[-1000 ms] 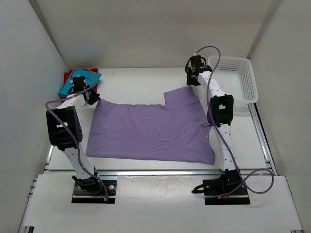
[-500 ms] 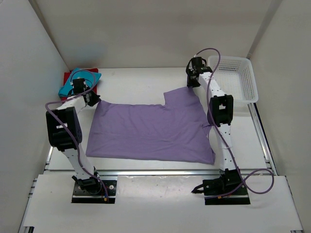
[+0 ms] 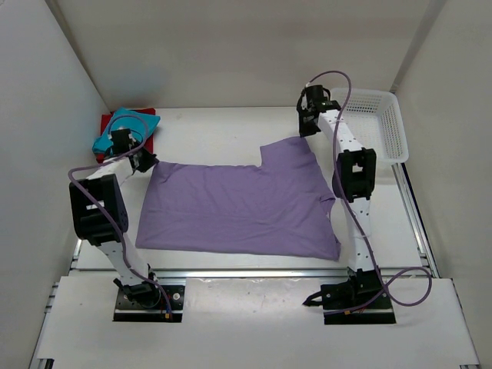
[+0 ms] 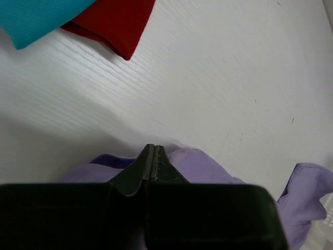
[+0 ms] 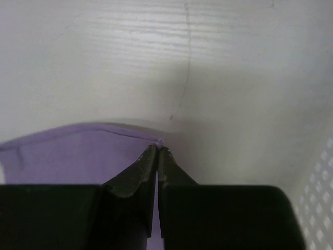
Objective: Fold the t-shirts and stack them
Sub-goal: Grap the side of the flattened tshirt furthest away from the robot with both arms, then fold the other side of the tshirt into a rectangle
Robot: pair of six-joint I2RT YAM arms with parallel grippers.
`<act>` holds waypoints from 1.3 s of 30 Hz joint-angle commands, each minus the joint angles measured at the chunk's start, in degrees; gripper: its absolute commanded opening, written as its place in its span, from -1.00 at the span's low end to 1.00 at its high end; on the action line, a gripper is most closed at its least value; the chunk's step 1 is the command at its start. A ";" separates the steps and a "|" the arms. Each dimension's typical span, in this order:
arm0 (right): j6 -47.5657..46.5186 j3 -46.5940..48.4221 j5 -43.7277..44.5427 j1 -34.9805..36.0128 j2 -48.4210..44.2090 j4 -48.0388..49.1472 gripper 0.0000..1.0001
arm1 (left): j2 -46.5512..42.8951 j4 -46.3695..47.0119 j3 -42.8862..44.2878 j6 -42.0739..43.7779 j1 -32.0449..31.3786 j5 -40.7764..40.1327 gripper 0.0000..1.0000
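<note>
The lavender t-shirt (image 3: pixel 238 204) lies spread across the middle of the table. At its far left corner my left gripper (image 3: pixel 143 159) is shut on the cloth, and in the left wrist view the gripper (image 4: pixel 151 148) pinches a fold of the lavender shirt (image 4: pixel 208 167). My right gripper (image 3: pixel 306 132) is shut on the shirt's far right corner; in the right wrist view the gripper (image 5: pixel 157 151) clamps the hem of the lavender shirt (image 5: pixel 73 153). A folded teal t-shirt (image 3: pixel 123 131) lies on a folded dark red t-shirt (image 3: pixel 108 121) at the back left corner.
A white lattice basket (image 3: pixel 388 127) stands at the back right, close beside the right arm. White walls close in the table on three sides. A metal rail (image 3: pixel 246 273) runs along the table's near edge.
My right gripper has shut on the shirt's far right corner. The left arm's elbow has shifted slightly left; the shirt lies much as before.
</note>
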 commanded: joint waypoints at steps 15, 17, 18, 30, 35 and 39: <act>0.72 -49.44 -3.95 1.98 -46.19 5.52 -1.00 | -10.75 4.89 -9.31 -3.72 4.37 7.32 -1.00; 2.47 -58.64 -3.94 2.15 -51.10 8.50 -1.00 | -11.11 4.01 -9.31 -3.55 4.81 7.50 -1.00; 2.92 -60.61 -2.99 2.06 -53.92 10.52 -1.00 | -11.37 3.57 -9.22 -3.29 5.33 8.03 -1.00; 9.16 -86.54 1.85 -0.05 -77.48 18.27 -1.00 | -16.73 3.48 -14.49 -4.07 9.82 11.81 -1.00; 9.43 -89.45 4.05 0.65 -85.04 16.00 -0.99 | -19.10 3.30 -16.33 -4.43 10.96 11.46 -1.00; 10.91 -92.69 5.02 2.67 -90.49 14.06 -0.98 | -20.60 3.04 -18.44 -5.13 11.84 13.65 -1.00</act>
